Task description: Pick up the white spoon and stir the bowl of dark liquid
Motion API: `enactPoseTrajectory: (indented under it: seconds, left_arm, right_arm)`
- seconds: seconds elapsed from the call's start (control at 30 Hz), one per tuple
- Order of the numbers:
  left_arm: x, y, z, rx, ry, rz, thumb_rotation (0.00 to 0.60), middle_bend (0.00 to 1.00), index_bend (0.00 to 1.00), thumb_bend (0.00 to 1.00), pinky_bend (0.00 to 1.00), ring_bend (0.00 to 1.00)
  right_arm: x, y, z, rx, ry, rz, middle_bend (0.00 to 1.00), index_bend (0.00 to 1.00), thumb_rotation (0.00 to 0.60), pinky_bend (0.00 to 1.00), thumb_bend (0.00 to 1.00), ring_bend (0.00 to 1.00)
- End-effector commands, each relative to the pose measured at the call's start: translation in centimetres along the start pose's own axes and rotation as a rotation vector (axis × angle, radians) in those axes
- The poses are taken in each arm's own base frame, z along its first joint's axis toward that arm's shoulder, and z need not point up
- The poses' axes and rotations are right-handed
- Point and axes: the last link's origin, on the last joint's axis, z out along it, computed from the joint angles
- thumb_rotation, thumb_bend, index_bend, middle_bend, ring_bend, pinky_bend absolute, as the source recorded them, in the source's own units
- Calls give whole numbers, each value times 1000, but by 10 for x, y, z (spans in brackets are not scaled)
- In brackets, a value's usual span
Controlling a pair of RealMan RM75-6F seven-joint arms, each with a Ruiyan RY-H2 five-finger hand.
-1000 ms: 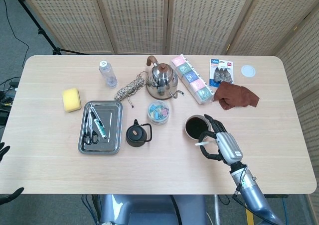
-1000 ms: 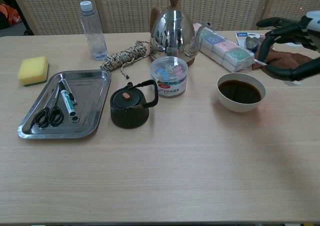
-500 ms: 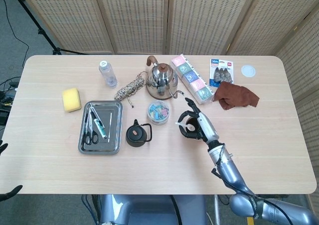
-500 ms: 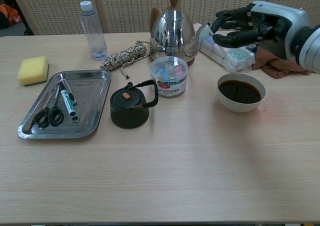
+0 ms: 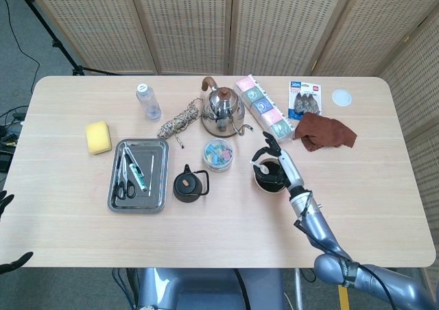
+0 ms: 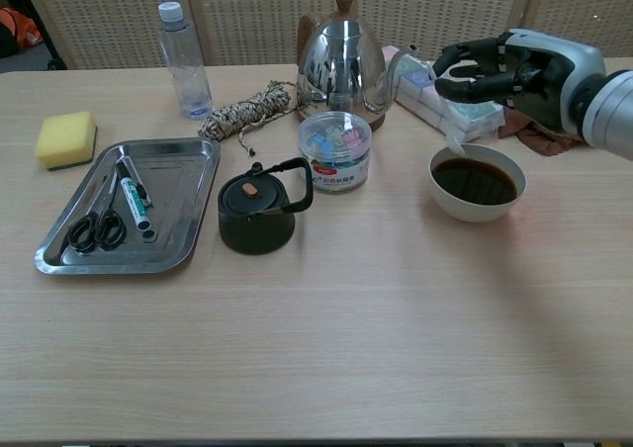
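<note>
The white bowl of dark liquid stands right of centre; in the head view this bowl is partly covered by my right hand. That right hand hovers over the bowl's far rim and pinches the white spoon. The spoon hangs down with its scoop at the far left rim, just above the liquid. Of my left hand, only dark fingertips show at the head view's left edge, spread apart and holding nothing.
Behind the bowl stand a steel kettle and a pastel box, with a brown cloth to the right. A clip jar, a black teapot and a metal tray lie to the left.
My right hand swung with the spoon from the bowl's right side to behind it near the kettle. It now sits over the far rim, with the spoon's scoop lowered toward the liquid.
</note>
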Motion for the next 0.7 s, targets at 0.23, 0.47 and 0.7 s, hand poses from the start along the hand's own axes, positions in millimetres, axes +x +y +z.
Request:
enactPoseTrajectory:
  seconds: [0.23, 0.47, 0.7]
  left_arm:
    - [-3, 1, 4, 9, -8, 9, 600, 0, 0, 0, 0, 0]
    - [-4, 3, 4, 11, -9, 12, 600, 0, 0, 0, 0, 0]
    - [-5, 3, 6, 15, -12, 17, 600, 0, 0, 0, 0, 0]
  right_arm:
    - [10, 17, 1, -23, 0, 1, 0, 556, 600, 0, 544, 0]
    - [5, 28, 0, -41, -27, -8, 0, 556, 600, 0, 543, 0]
    - [-3, 39, 1, -64, -62, -33, 0, 556, 600, 0, 546, 0]
